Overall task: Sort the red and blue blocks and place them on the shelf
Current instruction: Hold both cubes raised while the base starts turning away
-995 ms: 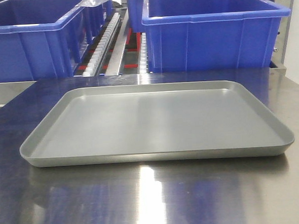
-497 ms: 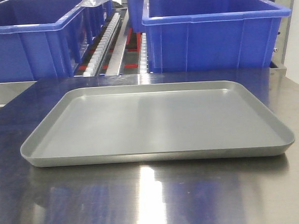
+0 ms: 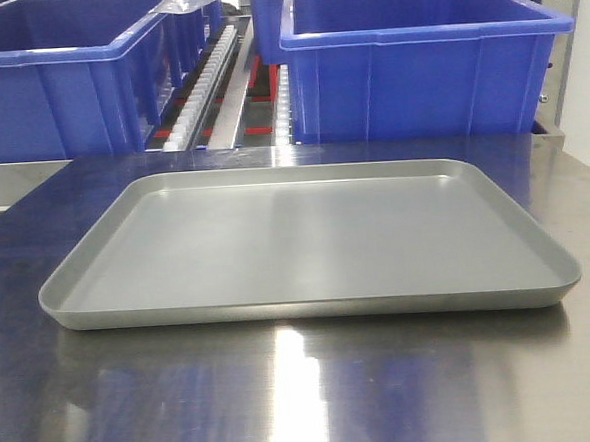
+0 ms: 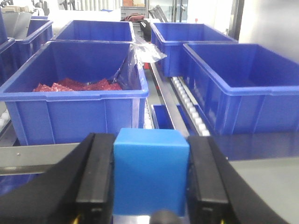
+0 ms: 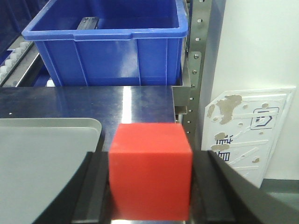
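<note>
The left hand [image 4: 149, 186] is closed on the blue block [image 4: 150, 163], with one finger on each side of it. Just ahead of this hand runs the front rail of the shelf [image 4: 37, 157], and behind the rail stands a blue bin [image 4: 74, 112] with red packets inside. The right hand [image 5: 150, 191] grips the red block [image 5: 150, 168] in the same way. A grey tray [image 5: 42, 154] lies to its left on the steel surface [image 5: 84, 102], and a second bin [image 5: 107, 51] stands ahead.

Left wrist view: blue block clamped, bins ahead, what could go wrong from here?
1. The left gripper faces a blue bin's rim close ahead; carrying the blue block forward could clip it.
2. The right gripper holds the red block; a steel upright stands ahead to its right and might be struck.
3. Either block, pinched by two faces only, may twist if knocked.
</note>
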`<state>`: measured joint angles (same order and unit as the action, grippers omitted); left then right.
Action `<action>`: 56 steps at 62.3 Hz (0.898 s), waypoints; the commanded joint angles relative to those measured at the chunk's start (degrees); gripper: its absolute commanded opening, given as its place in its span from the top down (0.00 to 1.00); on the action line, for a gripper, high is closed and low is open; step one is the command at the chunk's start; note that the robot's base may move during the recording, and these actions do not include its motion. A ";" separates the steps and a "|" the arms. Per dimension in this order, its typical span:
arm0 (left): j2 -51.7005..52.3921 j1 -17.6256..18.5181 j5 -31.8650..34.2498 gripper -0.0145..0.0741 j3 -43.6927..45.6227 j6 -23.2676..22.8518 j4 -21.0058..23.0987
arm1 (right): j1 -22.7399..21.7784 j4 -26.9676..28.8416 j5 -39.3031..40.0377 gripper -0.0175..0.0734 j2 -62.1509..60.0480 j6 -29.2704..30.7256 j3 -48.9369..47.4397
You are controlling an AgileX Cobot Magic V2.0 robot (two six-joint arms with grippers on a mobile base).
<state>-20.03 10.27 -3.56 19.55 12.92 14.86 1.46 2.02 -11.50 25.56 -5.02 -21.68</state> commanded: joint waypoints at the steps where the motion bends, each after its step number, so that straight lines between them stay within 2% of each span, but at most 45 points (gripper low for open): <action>1: -0.17 0.05 3.56 0.70 1.15 0.20 -0.16 | -0.43 -0.43 4.87 0.75 0.03 0.53 -1.63; 56: -0.17 0.05 3.56 0.70 1.03 0.20 -0.16 | -0.43 -0.43 4.87 0.75 0.03 0.53 -1.63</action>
<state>-20.03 10.27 -4.87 18.97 12.92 14.51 1.46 2.02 -11.50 25.56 -5.02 -21.68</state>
